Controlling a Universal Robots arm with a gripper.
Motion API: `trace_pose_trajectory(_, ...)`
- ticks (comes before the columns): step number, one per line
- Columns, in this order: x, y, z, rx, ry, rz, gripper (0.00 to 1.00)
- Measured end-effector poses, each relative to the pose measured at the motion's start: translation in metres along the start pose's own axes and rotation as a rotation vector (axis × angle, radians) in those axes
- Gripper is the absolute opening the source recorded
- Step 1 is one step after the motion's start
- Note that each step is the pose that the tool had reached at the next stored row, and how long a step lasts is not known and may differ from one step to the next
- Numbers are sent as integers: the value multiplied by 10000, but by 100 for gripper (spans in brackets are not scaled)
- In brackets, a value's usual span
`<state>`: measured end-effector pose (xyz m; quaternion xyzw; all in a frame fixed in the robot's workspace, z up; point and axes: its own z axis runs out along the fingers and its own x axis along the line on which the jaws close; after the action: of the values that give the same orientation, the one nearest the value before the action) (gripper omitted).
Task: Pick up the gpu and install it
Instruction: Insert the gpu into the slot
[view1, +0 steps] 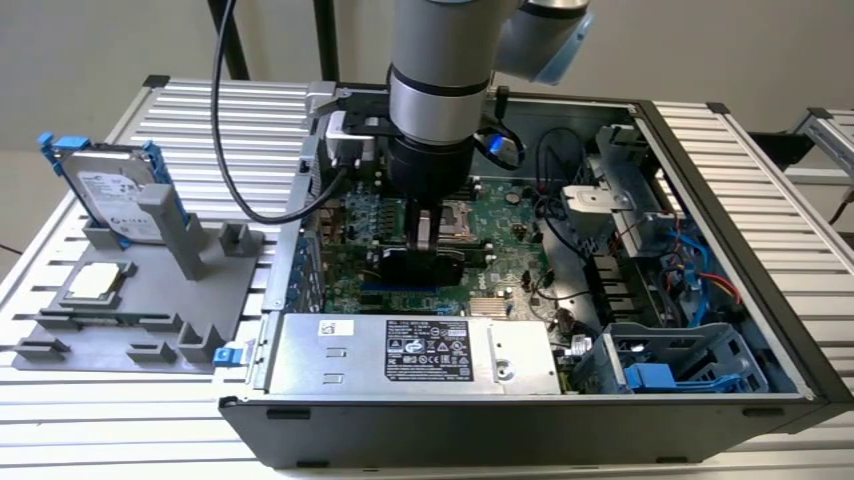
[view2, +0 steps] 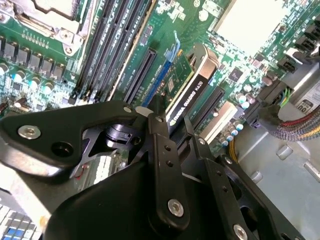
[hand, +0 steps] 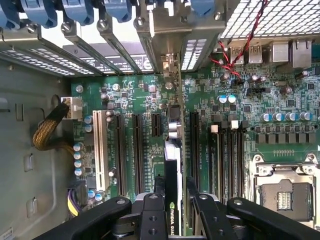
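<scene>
A: Going from the exterior view's left, what do you see?

B: First the grey holder plate (view1: 80, 345) with the hard drive (view1: 114, 190) standing and the small CPU chip (view1: 96, 282) lying. Then the open computer case (view1: 721, 300). The gripper (view1: 424, 262) is down inside it, over the motherboard (view1: 514, 215).

A: And the gpu?

B: The gpu (view2: 186, 92) stands on its edge between the fingers (view2: 161, 150), which are closed narrow on its top edge. It is over an expansion slot (hand: 136, 150) area, with the bracket end toward the rear slot covers (hand: 100, 35).

A: So how far is the task?

B: Picking up is done, I judge. Whether the card sits fully in the slot, I cannot tell.

A: Do the views differ?

B: Yes. The first wrist view shows the gpu's alignment with the slots; the second wrist view shows its black shroud side. The exterior view gives the power supply (view1: 414, 350).
</scene>
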<state>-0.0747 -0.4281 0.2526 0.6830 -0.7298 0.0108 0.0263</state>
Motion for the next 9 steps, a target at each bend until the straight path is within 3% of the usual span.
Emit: trace_pose_trajectory(9,3,22,11,-7,12,1,0)
